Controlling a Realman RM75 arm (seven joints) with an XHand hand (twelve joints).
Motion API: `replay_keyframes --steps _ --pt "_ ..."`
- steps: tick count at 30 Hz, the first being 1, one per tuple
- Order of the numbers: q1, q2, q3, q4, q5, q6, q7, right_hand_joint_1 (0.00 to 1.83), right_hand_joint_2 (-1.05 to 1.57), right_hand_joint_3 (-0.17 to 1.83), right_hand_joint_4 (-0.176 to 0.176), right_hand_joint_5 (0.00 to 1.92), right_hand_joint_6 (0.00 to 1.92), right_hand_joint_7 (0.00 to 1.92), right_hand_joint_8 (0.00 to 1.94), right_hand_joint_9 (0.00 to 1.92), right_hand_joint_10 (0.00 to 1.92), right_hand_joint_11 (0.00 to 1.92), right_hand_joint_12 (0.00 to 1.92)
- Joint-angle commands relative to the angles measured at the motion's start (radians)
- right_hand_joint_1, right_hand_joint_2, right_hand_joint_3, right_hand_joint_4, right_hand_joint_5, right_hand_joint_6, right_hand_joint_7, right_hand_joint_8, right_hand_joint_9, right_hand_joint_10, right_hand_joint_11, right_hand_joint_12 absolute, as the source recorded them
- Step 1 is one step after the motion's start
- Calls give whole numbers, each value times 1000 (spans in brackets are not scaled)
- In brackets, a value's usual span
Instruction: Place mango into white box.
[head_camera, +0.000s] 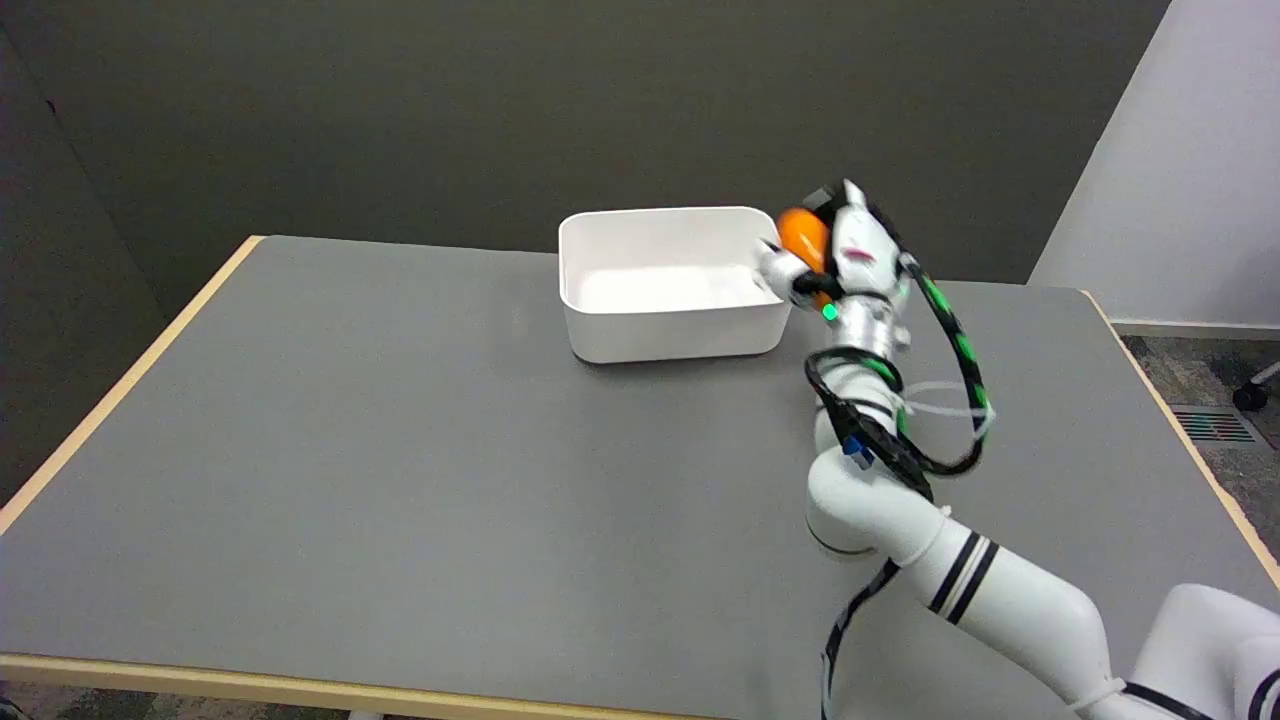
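An orange mango is held in my right hand, with the fingers wrapped around it. The hand hangs in the air at the right end of the white box, level with its rim. The mango sits just over the box's right wall. The box is rectangular with rounded corners and stands at the far middle of the grey table; its inside shows nothing in it. Part of the mango is hidden behind my fingers.
The grey table has a light wooden edge. My right arm reaches in from the lower right, with black and green cables looping beside the wrist. A dark wall stands behind the table.
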Motion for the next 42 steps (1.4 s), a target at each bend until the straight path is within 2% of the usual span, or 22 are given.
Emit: replay_keyframes --steps 1,5,13,16,18,23,35,39,40,41,42 --pt "263 -15 -82 11 -198 -547 496 1131 1194 355 -176 528 1678 594 1712 841 1921 984 1921" --pt "362 -42 -93 196 -200 -594 505 1134 1183 363 -176 541 1660 605 1698 875 1921 958 1921" --pt "631 -148 -185 828 -207 -595 509 1138 1177 365 -176 548 1652 613 1687 864 1919 947 1921" --pt "687 -180 -215 988 -207 -582 511 1136 1183 361 -176 540 1662 607 1696 849 1919 897 1921" --pt "683 -181 -217 1023 -207 -559 511 1125 1205 342 -176 521 1682 587 1719 846 1921 780 1921" --pt "640 -167 -209 987 -199 -496 511 1110 1240 310 -176 489 1715 555 1755 815 1921 606 1921" --pt "565 -162 -215 944 -199 -506 510 1105 1246 308 -176 483 1722 546 1764 799 1921 560 1921" --pt "505 -131 -212 847 -202 -539 504 1091 1287 249 -176 463 1739 529 1776 759 1921 573 1921" --pt "488 -120 -206 813 -203 -549 504 979 1090 472 -124 391 1319 498 1397 640 1631 478 1786" --pt "479 -114 -204 794 -202 -551 504 841 829 770 -57 303 779 463 911 496 1260 355 1614" --pt "472 -111 -201 780 -203 -552 504 721 686 932 -20 240 489 398 613 369 993 243 1456"
